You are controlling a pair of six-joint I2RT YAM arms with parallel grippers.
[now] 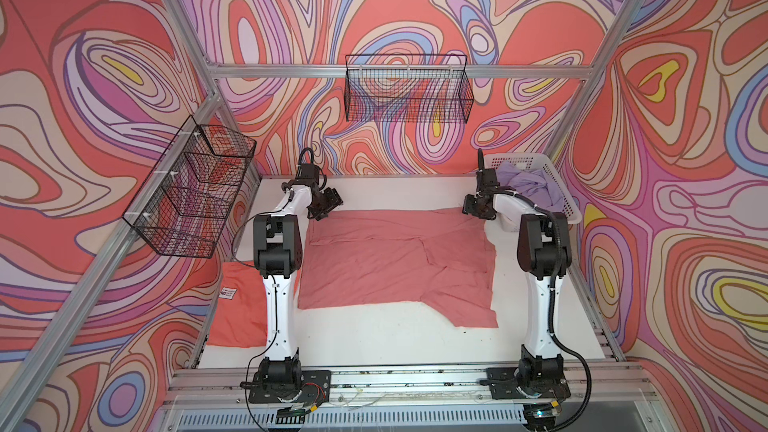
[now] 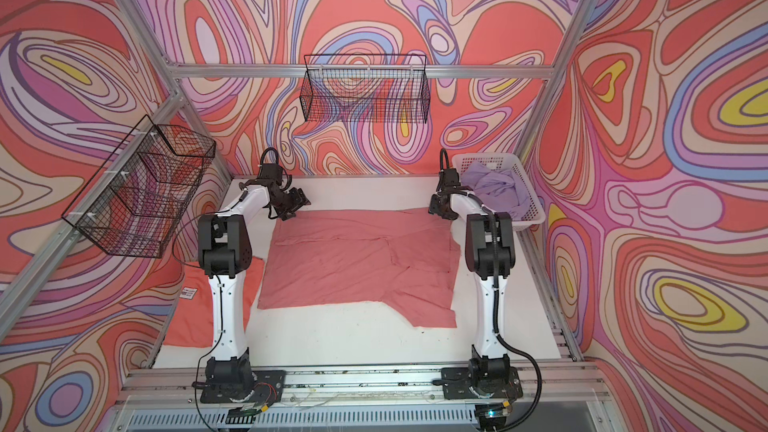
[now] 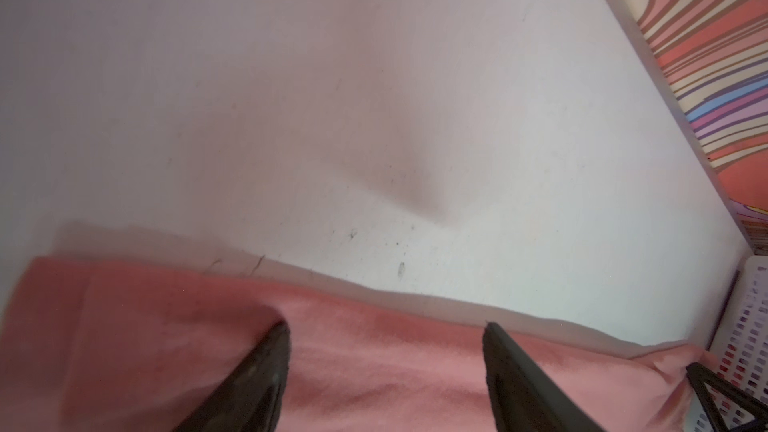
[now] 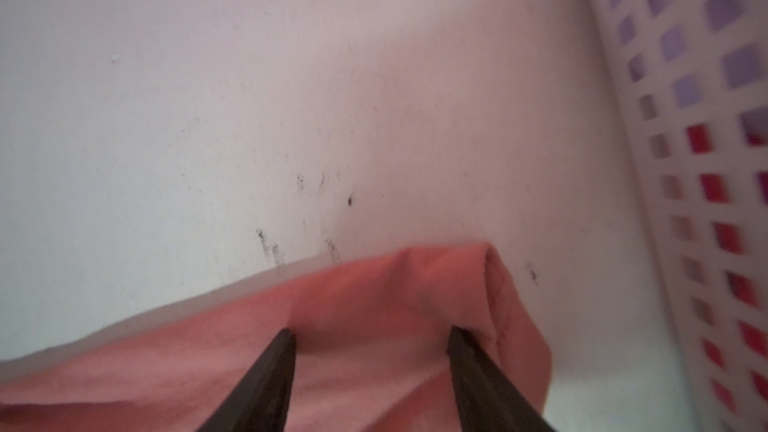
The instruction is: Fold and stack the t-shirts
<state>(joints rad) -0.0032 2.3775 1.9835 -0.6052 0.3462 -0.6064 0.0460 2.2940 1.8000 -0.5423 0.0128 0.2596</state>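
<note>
Finds the salmon-pink t-shirt [image 1: 395, 259] flat at centre frame on the table [image 1: 374, 338], with left pincer [image 3: 386, 326] and right pincer [image 4: 372, 331] both parted, gripping nothing, above its upper corners. Risks a crooked fold from the uneven lower-right edge and the bunched corner between the right jaws.

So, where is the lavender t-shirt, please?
In both top views, the lavender t-shirt lies crumpled in the white basket at the far right corner of the table.

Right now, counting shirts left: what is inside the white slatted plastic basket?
A crumpled pale lavender t-shirt lies in the white slatted plastic basket; anything beneath is covered.
</note>
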